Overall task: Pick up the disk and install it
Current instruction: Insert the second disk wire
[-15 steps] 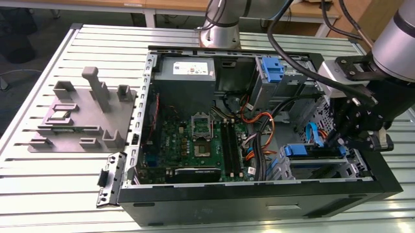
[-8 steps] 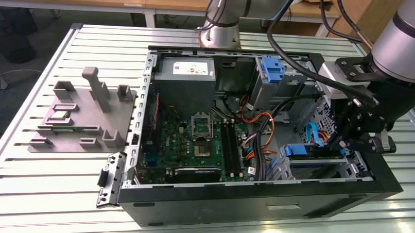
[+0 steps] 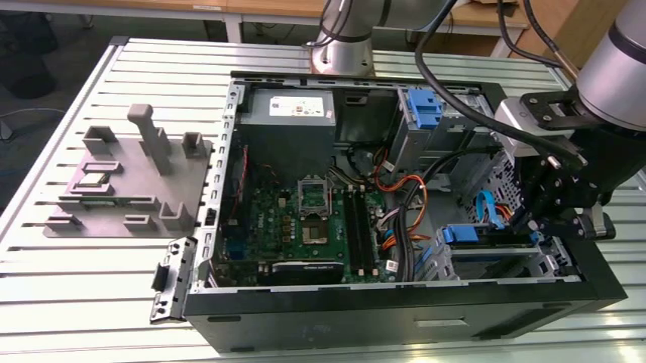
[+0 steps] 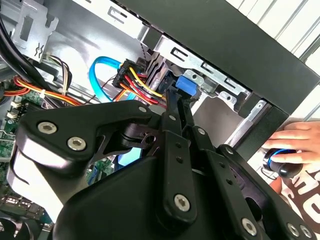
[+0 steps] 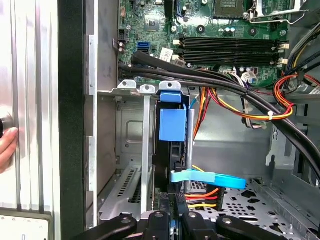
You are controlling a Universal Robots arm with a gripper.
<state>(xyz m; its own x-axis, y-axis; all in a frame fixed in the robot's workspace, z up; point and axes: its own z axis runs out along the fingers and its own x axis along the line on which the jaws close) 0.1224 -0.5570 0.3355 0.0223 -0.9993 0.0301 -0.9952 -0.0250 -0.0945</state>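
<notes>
Gripper: my gripper (image 3: 540,219) is down inside the open PC case (image 3: 404,314), at the exterior view's right end.
Fingers: in both wrist views they're drawn close together. In the first wrist view there's a sliver of blue between the tips (image 5: 174,220), so I read it as clamped on the disk's carrier edge.
Disk: the disk (image 5: 172,125) stands on edge in the metal drive cage (image 5: 145,90) in the case corner, with its blue carrier facing the camera. In the exterior view it's the blue patch (image 3: 467,234) just beside the gripper.
Cables: a flat blue data cable (image 5: 210,177) crosses right behind the disk, with red/yellow/orange power wires (image 5: 202,197) under it.
Rest of the case: motherboard (image 3: 302,227) in the middle, grey power supply (image 3: 293,110) at the far end.
Outside: there's a grey fixture plate (image 3: 131,181) on the slotted table (image 3: 81,302). A person's hand (image 4: 295,140) rests outside the case wall.
</notes>
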